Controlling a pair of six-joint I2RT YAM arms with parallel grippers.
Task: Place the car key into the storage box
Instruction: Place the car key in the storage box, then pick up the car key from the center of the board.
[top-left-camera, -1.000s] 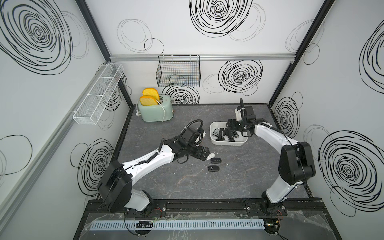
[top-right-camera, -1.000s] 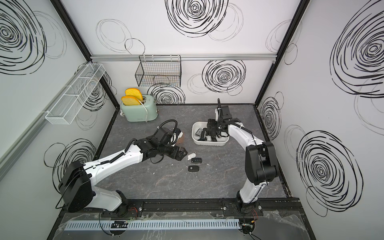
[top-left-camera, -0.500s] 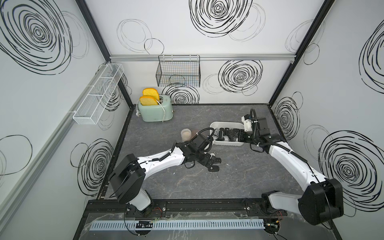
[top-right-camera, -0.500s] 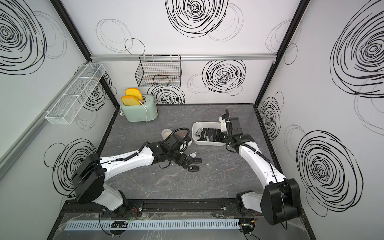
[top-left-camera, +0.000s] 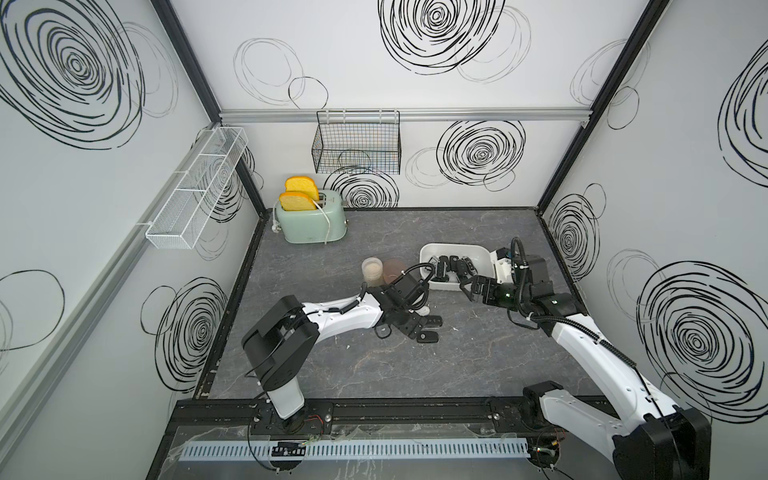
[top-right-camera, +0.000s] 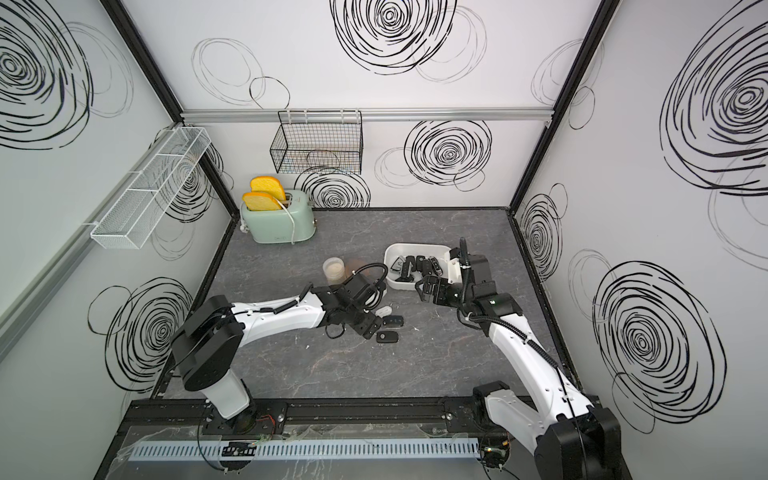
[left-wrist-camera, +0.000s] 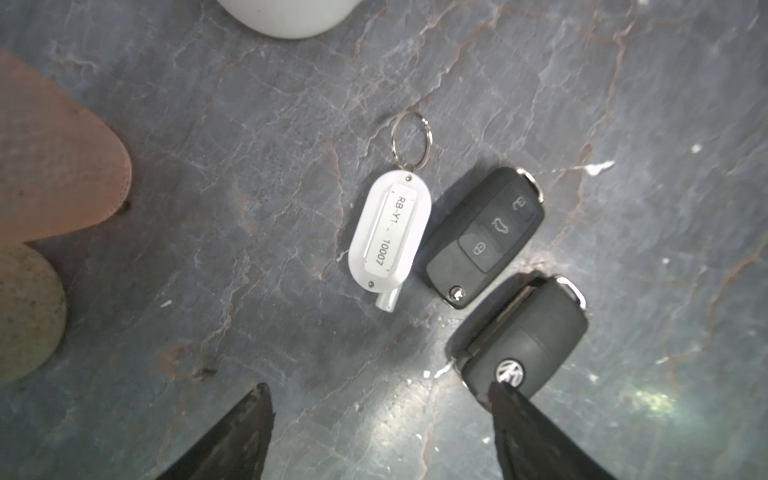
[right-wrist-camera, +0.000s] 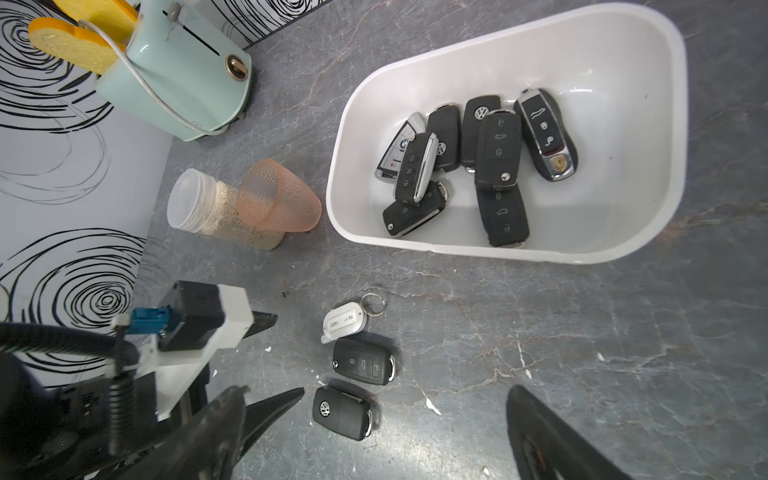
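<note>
On the grey table (top-left-camera: 478, 374), just short of the storage box (right-wrist-camera: 623, 137), a badge-up car key (left-wrist-camera: 528, 340) is seen lying flat, with a second key (left-wrist-camera: 484, 237) and a white tag (left-wrist-camera: 388, 232) alongside. The left gripper (left-wrist-camera: 378, 392) is held low, jaws spread, one fingertip (left-wrist-camera: 505, 399) at the car key's edge; contact cannot be confirmed. The right gripper (top-left-camera: 468, 289) is held wide apart, nothing in it, beside the box. Several keys are noted inside.
</note>
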